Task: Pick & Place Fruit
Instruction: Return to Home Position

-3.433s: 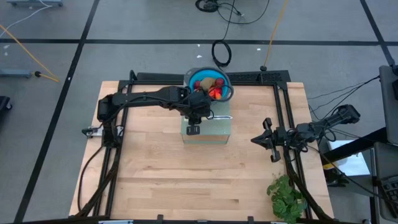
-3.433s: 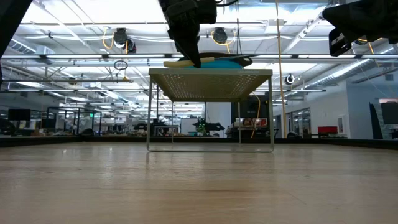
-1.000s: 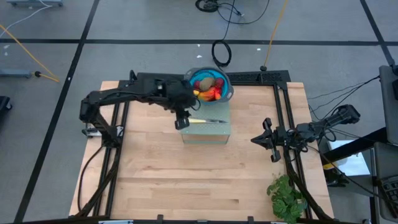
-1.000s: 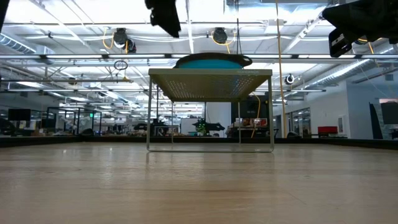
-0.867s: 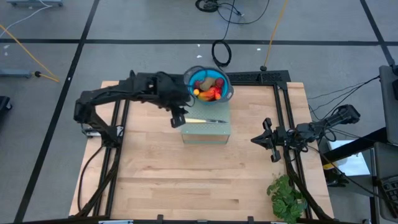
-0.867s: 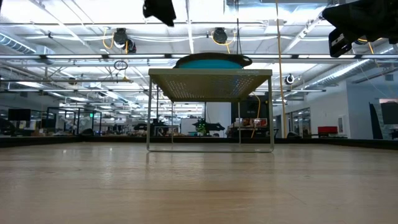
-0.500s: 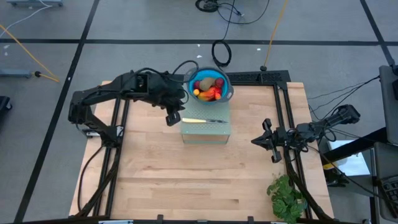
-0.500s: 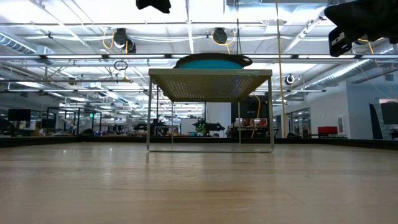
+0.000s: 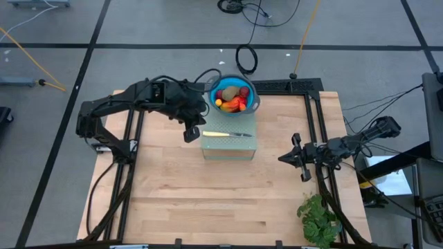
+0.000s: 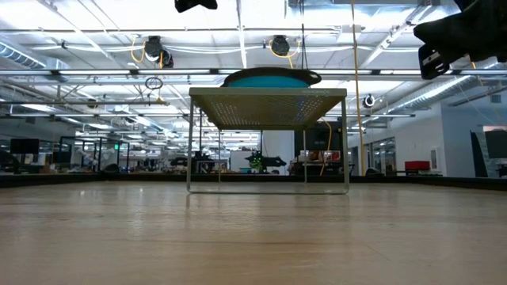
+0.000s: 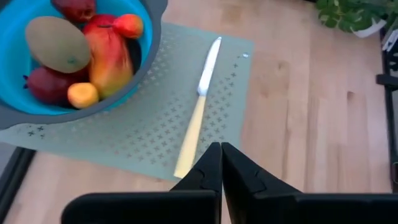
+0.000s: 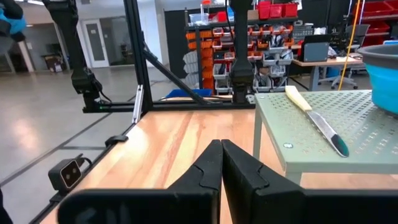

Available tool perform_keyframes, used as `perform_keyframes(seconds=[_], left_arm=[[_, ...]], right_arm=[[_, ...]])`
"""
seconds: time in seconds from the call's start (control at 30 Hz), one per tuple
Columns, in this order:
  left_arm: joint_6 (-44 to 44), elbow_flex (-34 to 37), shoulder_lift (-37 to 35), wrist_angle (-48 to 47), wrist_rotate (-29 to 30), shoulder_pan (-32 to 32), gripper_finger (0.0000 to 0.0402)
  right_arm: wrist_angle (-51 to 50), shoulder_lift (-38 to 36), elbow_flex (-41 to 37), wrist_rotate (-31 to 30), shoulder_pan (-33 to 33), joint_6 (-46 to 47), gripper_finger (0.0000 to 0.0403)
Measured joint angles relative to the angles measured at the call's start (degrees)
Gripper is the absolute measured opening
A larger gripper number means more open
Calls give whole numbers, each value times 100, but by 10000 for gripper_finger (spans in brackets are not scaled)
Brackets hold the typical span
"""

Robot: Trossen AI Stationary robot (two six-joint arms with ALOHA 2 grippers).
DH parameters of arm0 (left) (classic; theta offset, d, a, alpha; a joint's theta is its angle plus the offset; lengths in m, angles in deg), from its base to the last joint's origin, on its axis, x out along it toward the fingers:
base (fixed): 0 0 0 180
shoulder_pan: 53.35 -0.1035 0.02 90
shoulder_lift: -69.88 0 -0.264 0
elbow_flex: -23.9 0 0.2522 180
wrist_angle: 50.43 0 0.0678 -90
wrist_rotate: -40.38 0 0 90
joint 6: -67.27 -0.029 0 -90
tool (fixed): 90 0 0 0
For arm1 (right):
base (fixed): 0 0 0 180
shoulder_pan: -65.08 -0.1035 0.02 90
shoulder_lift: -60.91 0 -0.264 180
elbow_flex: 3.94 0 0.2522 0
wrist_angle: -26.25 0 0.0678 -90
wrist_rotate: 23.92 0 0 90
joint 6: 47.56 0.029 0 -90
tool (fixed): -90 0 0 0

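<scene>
**Fruit (image 9: 232,99) sat in the bowl (image 9: 223,84) on the shelf (image 9: 239,145)**

The fruit lay heaped in the blue bowl at the shelf's back edge (the knife (image 9: 225,134) lay beside it on the shelf top). The left arm (image 9: 190,133) hung just off the shelf's left side, jaws clenched on nothing. The right arm (image 9: 291,157) waited well to the shelf's right, jaws likewise clenched.
</scene>
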Motion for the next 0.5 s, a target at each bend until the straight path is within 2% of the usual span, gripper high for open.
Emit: perform_keyframes(seconds=[0.27,0.5], left_arm=[[172,0,0,93,-16,0,2],[387,284,-67,739,-97,38,3]], right_arm=[[-39,0,0,0,0,-51,4],[-101,0,0,0,0,-50,4]])
